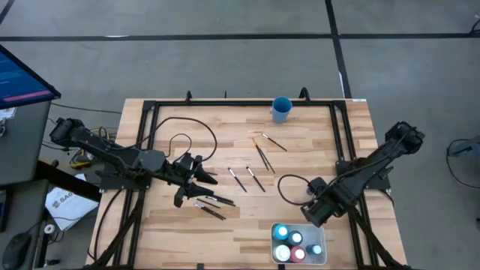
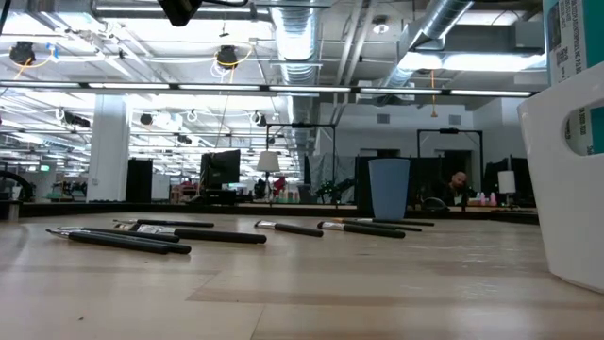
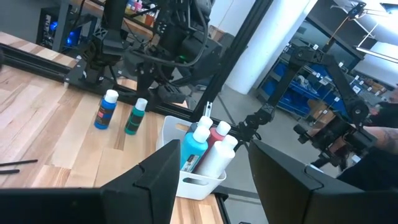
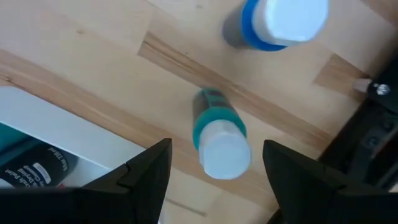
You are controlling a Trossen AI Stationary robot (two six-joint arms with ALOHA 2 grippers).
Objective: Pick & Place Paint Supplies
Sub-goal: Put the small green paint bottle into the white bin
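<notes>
The wooden tabletop (image 1: pixel 180 232) carries a blue cup (image 1: pixel 281 109) near its far edge and a white tray (image 1: pixel 299 244) with paint bottles (image 1: pixel 282 233) at its near edge. Thin paintbrushes (image 1: pixel 259 157) lie scattered in the middle. The left pincer (image 1: pixel 196 178) is over more brushes; the right pincer (image 1: pixel 313 210) is just beside the tray.

The surface (image 1: pixel 225 142) is pale, matt butcher-block wood with visible grain. Near the white tray (image 3: pixel 186 180) of smooth glossy plastic, the paint bottles (image 3: pixel 196 149) look like smooth plastic. The left end effector (image 3: pixel 205 186) is matt black plastic.
</notes>
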